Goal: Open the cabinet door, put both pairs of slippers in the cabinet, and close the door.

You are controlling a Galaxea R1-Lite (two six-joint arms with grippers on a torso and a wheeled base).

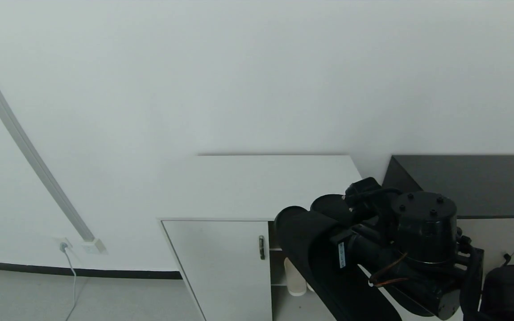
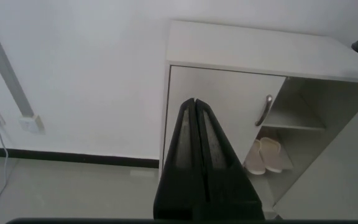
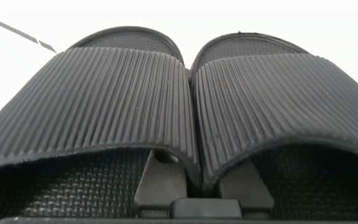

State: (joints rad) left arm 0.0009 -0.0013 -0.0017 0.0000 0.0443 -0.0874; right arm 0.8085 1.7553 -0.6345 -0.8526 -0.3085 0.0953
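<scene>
right gripper (image 1: 350,238): clamped on the pair of black slippers (image 1: 310,243), gripping beneath the ribbed straps, held in front of the cabinet's (image 1: 261,187) open right half.
black slippers: side by side and touching along the inner edges, tilted, far ends up near the cabinet's top edge, covering part of the opening.
left gripper (image 2: 195,109): pressed together with nothing between, pointed at the cabinet's closed left door (image 2: 216,112), apart from it.
cabinet: white, low, against the wall; left door shut, right side open at the front.
door handle (image 1: 261,247): short metal bar, upright, at the closed door's edge next to the opening.
white slippers (image 2: 267,155): inside the cabinet, a pair side by side on the lower level, under the shelf (image 2: 300,119).
dark-topped unit (image 1: 471,183): just beside the cabinet's right end.
wall socket (image 1: 64,245): low on the wall, well left of the cabinet, cable plugged in and hanging to the floor.
cable duct (image 1: 25,147): slanting down the wall, left of the cabinet.
</scene>
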